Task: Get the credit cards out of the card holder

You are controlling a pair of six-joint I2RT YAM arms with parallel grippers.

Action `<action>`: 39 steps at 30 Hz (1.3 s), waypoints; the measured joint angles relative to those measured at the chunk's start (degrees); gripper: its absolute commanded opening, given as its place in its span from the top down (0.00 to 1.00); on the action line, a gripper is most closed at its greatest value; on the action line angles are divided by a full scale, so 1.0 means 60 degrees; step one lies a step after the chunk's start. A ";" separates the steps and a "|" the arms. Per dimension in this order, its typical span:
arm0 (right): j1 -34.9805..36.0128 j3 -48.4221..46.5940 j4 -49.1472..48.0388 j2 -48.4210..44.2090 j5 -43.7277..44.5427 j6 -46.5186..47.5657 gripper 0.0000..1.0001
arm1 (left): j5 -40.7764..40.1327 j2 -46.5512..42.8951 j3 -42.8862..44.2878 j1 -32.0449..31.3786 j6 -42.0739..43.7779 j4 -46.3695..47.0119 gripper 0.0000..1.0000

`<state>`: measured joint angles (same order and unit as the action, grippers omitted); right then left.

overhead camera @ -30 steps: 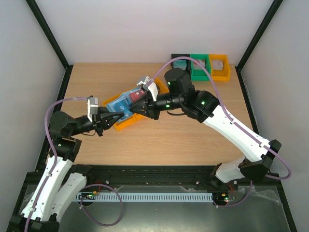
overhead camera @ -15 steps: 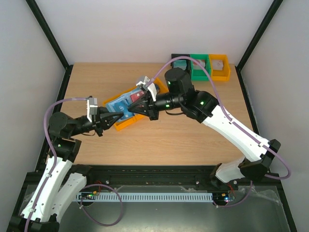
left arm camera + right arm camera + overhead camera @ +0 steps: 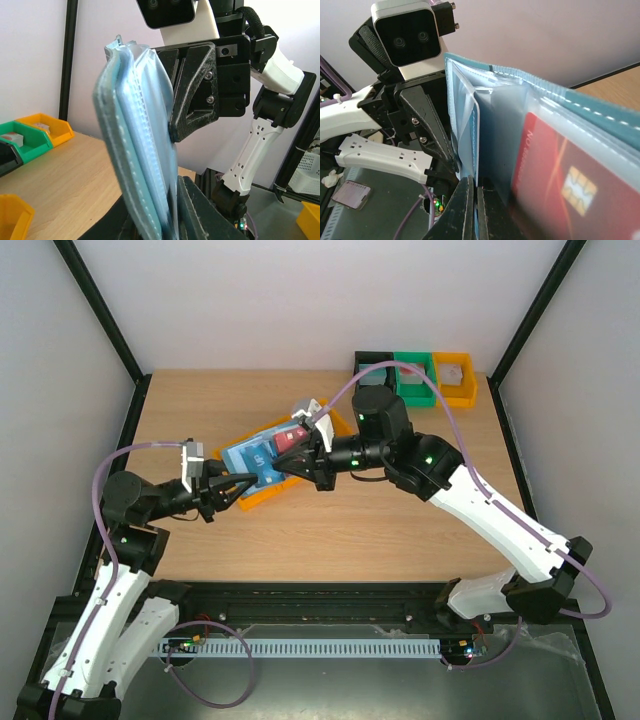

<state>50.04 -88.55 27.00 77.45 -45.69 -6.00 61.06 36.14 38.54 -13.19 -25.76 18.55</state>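
The light blue card holder (image 3: 255, 456) hangs above the table between both grippers, opened into leaves (image 3: 135, 130). My left gripper (image 3: 238, 484) is partly open at its lower edge (image 3: 167, 220). My right gripper (image 3: 300, 462) comes in from the other side. Its jaws (image 3: 475, 210) are pressed together on the edge of a thin blue credit card (image 3: 476, 145) with a rounded corner. That card sits among the clear sleeves. A red credit card (image 3: 552, 185) with a chip shows inside a clear sleeve, and from above (image 3: 288, 440). No dark card is in view.
A small orange bin (image 3: 262, 496) lies on the table right under the holder. Black (image 3: 372, 365), green (image 3: 412, 382) and orange (image 3: 455, 378) bins stand in a row at the back right. Black frame posts rise along both sides.
My right gripper has shut, and its arm has shifted a little to the right. The holder stays between the two grippers and has tilted slightly. The left arm has hardly moved.
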 measured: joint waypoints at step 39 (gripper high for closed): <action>-0.0178 -0.0102 0.0576 -0.0164 0.0142 0.0397 0.98 | -0.0117 0.0011 -0.0007 -0.0004 -0.0076 -0.0044 0.98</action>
<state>48.97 -89.17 30.46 76.47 -44.84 -3.62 60.36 36.21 38.50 -13.21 -26.22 18.28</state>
